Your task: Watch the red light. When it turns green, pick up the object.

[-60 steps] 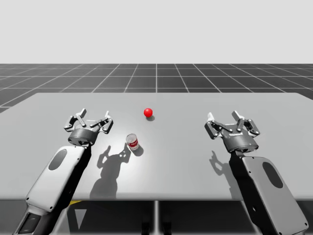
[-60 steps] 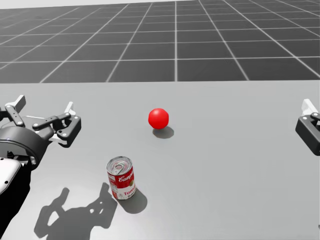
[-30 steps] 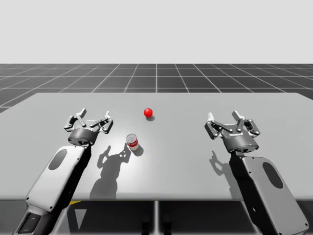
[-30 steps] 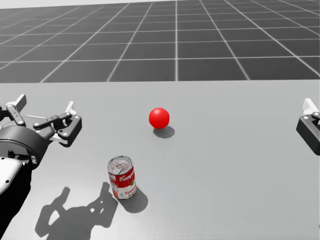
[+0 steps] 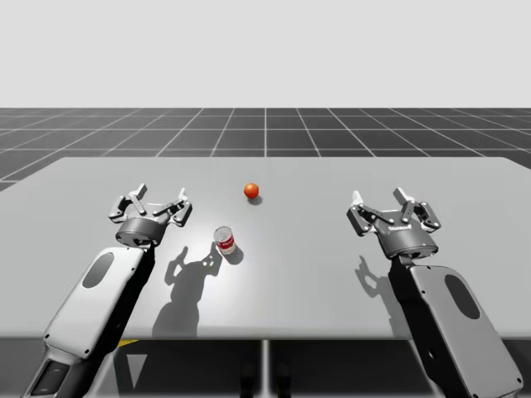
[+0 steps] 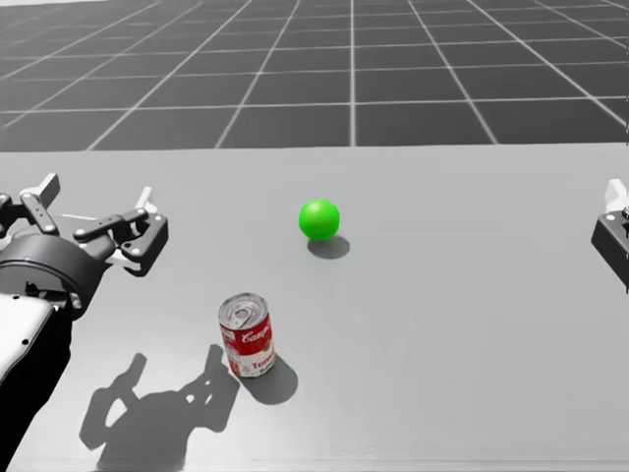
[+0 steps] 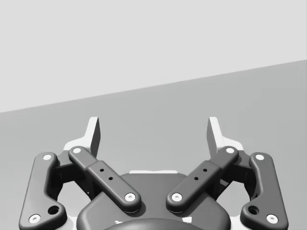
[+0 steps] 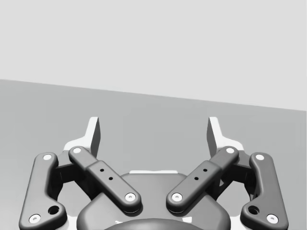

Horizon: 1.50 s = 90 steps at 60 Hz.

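The red-and-white can [image 6: 247, 336] stands upright on the grey table [image 5: 315, 274], off to the inner side of my left gripper [image 6: 95, 197], a little back from its fingertips, about level with the wrist and not touching it. In the high view the same can [image 5: 225, 240] sits just right of the left gripper [image 5: 162, 194] and well apart from my right gripper [image 5: 378, 197]. The left fingers [image 7: 93, 129] are spread wide, and the left wrist view has plain table surface between and ahead of them. The right fingers [image 8: 214, 129] are spread just as wide, with plain table between them in the right wrist view. Both grippers hover above the table, and their shadows fall on it near the arms. The light [image 6: 319, 219] is a small ball resting on the table beyond the can, farther out than the left fingertips and to their inner side, between the two grippers but closer to the left one. It reads bright green in the head view, while in the high view the same ball [image 5: 251, 191] looks orange-red, so the two views disagree on its colour. The can and the ball stand apart, with bare table between them.
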Available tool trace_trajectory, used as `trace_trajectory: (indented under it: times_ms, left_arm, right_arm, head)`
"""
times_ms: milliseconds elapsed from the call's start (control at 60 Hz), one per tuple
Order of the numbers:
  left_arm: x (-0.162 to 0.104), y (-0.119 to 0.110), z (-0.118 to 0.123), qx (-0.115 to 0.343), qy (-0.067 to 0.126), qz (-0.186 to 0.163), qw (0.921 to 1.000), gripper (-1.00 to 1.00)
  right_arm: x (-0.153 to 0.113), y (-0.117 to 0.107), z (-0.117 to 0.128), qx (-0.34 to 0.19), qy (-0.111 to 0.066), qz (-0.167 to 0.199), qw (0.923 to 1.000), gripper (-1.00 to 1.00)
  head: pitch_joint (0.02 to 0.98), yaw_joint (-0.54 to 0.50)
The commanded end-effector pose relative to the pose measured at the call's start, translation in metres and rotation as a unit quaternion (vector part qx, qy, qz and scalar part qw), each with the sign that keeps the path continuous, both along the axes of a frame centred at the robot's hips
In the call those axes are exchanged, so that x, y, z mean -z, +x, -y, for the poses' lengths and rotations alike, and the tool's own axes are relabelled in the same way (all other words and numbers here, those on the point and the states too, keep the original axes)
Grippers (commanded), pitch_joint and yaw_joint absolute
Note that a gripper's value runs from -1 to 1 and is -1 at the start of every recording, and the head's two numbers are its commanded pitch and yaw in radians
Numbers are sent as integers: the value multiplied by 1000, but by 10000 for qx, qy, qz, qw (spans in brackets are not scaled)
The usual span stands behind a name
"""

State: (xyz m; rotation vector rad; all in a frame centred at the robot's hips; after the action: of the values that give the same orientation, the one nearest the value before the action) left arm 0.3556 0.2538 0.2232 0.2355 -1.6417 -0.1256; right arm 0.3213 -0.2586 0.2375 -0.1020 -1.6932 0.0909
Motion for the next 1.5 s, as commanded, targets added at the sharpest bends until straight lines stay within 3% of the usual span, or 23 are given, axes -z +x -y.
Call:
trace_trajectory:
  times_ms: [17, 283, 500, 583, 667, 700, 800, 900, 1083, 1267, 1500]
  left_arm:
    - [1, 1, 0, -2, 4, -17, 10000, -1000]
    - [2, 2, 1, 24, 28, -41, 10000, -1000]
    - [0, -2, 7, 272, 3, -180, 9995, -1000]
    - [-3, -6, 13, 536, -186, -239, 9981, -1000]
    - [-11, -14, 17, 788, -441, -83, 9959, -1000]
    - [-17, -20, 18, 956, -652, -63, 9933, -1000]
    - [-32, -38, 22, 1205, -891, 118, 9886, -1000]
    - [-38, -56, 24, 1531, -906, 76, 9840, -1000]
    - [-29, -89, 23, 2119, -915, -472, 9719, -1000]
    - [-1, -110, 23, 2201, -764, -729, 9698, -1000]
    - [31, -124, 29, 2328, -780, -1117, 9629, -1000]
  right_arm:
    - [0, 0, -1, -12, -10, -12, 10000, -1000]
    - [3, 1, -3, -46, -72, -68, 9999, -1000]
    - [4, 1, -5, -36, -87, -80, 9999, -1000]
    - [5, 1, -5, -38, -101, -84, 9999, -1000]
    - [5, 1, -6, -42, -113, -83, 9999, -1000]
    - [5, 1, -6, -39, -104, -79, 9999, -1000]
    - [4, 1, -6, -41, -88, -77, 9999, -1000]
    - [4, 1, -5, -36, -96, -71, 9999, -1000]
    - [4, 1, -5, -33, -88, -53, 9999, -1000]
    - [3, 1, -4, -31, -40, -41, 10000, -1000]
    - [3, 1, -4, -33, -22, -35, 10000, -1000]
  head:
    - [669, 105]
    - [797, 198]
    - [809, 228]
    - [809, 228]
    - [803, 232]
    - [802, 233]
    - [802, 234]
    - [802, 236]
    - [801, 232]
    - [804, 234]
    - [805, 233]
